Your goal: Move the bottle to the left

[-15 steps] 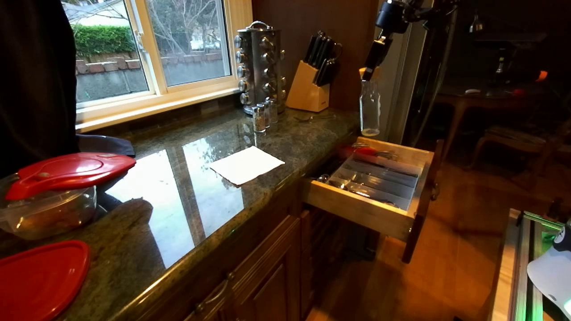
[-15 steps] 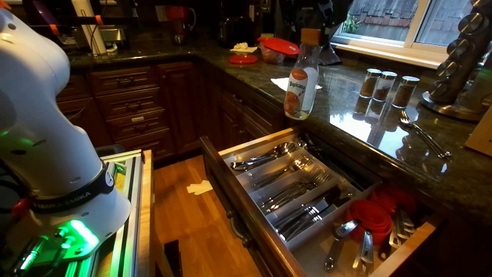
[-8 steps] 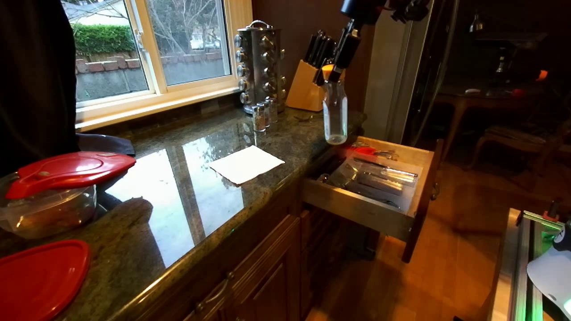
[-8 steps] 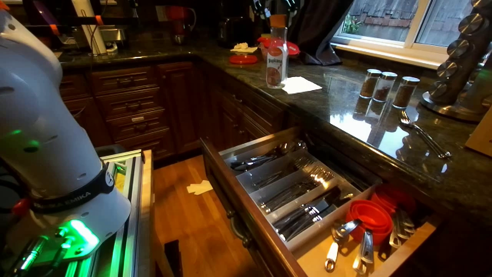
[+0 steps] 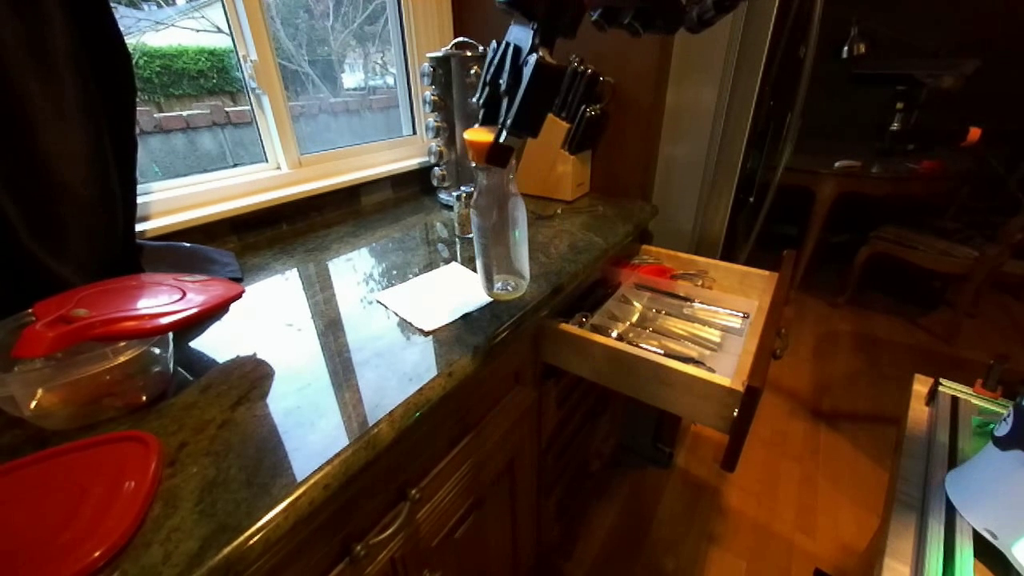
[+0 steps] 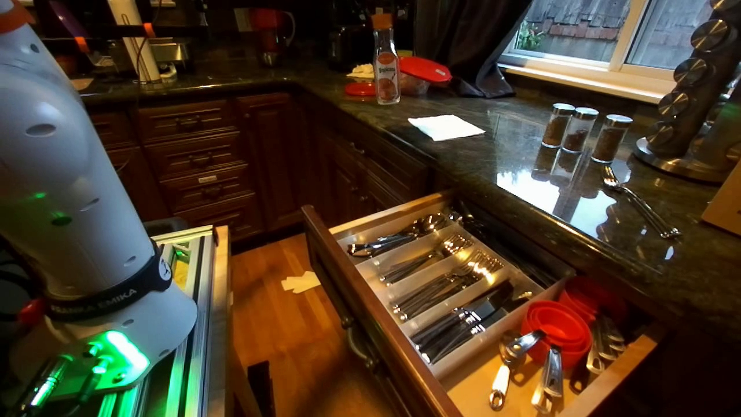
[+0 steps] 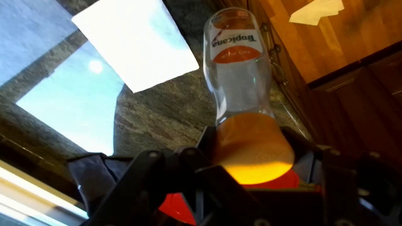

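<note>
The bottle, a clear Tropicana bottle with an orange cap, shows in both exterior views (image 5: 502, 232) (image 6: 386, 72) and in the wrist view (image 7: 237, 75). My gripper (image 5: 492, 152) is shut on its cap from above; the fingers (image 7: 249, 142) press on both sides of the cap in the wrist view. The bottle hangs nearly upright, tilted slightly, over the counter's front edge beside the white paper. The gap under its base cannot be told. In an exterior view the gripper above the cap is lost in the dark background.
White paper (image 5: 444, 296) lies on the counter (image 5: 376, 232). A red-lidded bowl (image 5: 128, 312) and a red lid (image 5: 72, 504) are further along. Spice jars (image 6: 579, 130), a spice rack (image 5: 456, 120) and a knife block (image 5: 554, 160) stand behind. The cutlery drawer (image 6: 376, 347) is open.
My gripper has carried the bottle from above the open drawer along the counter, up to the white paper, toward the red-lidded bowl. It stays held by the cap throughout.
</note>
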Motion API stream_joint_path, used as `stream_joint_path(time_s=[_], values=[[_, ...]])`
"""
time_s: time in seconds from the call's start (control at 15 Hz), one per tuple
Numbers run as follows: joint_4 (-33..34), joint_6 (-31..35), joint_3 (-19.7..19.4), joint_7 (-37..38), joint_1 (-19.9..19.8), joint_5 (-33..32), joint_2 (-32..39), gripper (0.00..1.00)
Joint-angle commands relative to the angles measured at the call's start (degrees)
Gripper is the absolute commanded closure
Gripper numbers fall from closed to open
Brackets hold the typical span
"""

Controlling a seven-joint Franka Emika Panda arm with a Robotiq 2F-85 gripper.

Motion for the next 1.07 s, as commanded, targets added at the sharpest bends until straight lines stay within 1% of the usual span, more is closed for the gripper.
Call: stream_joint_path(time_s=[0.0, 0.13, 0.2, 0.27, 0.33, 0.47, 0.53, 0.67, 0.8, 1.0], values=[[1.29, -0.24, 1.55, -1.12, -1.43, 0.68, 1.0, 0.46], [2.23, -0.25, 1.62, -2.02, -1.55, 0.89, 1.92, 0.46], [2.36, -0.25, 1.62, -2.15, -1.58, 0.92, 2.03, 0.71], [3.19, -1.94, 0.98, -7.25, -0.96, 5.49, 2.44, 0.71], [4.03, -1.34, 0.89, -12.0, -0.42, 8.49, 3.18, 0.71], [7.28, -3.05, 1.46, -18.79, -0.13, 12.63, 5.4, 0.71], [8.72, -3.5, 1.79, -22.12, -0.32, 13.8, 6.59, 0.71], [12.49, -7.1, 2.36, -28.25, -1.09, 16.12, 9.23, 0.71], [16.11, -11.42, 2.9, -33.93, -2.18, 17.42, 11.91, 0.71], [21.39, -19.39, 4.07, -40.11, -3.77, 17.08, 15.92, 0.71]])
